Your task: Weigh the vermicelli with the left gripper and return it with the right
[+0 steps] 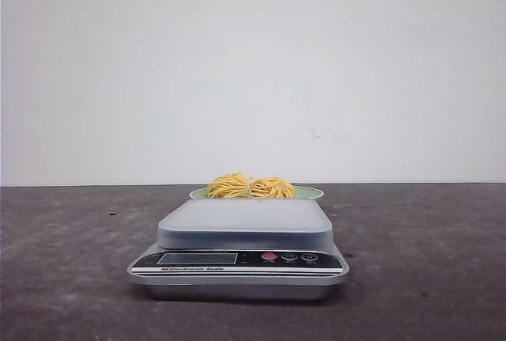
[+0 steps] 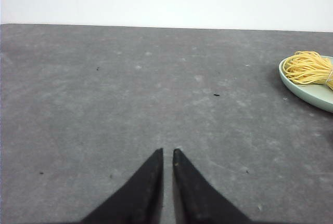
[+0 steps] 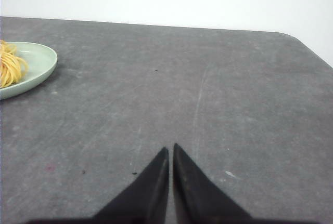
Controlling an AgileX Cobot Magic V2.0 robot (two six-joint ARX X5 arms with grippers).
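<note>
Vermicelli (image 1: 251, 187) on green plate (image 1: 310, 192) behind scale (image 1: 241, 238), left claw (image 2: 167, 151) and right claw (image 3: 170, 148) clenched (both empty), low over table (image 1: 427, 262)

The desk (image 1: 71, 262) is a dark grey, mottled surface with pale scuffs and a few small specks, meeting a white wall at its far edge. Two things lie directly on it: a silver kitchen scale (image 1: 241, 250) and, just behind it, a pale green plate (image 1: 312, 192). In the left wrist view the plate (image 2: 307, 90) sits well ahead of the left gripper (image 2: 167, 154). In the right wrist view the plate (image 3: 36, 63) lies equally far from the right gripper (image 3: 170, 151).
</note>
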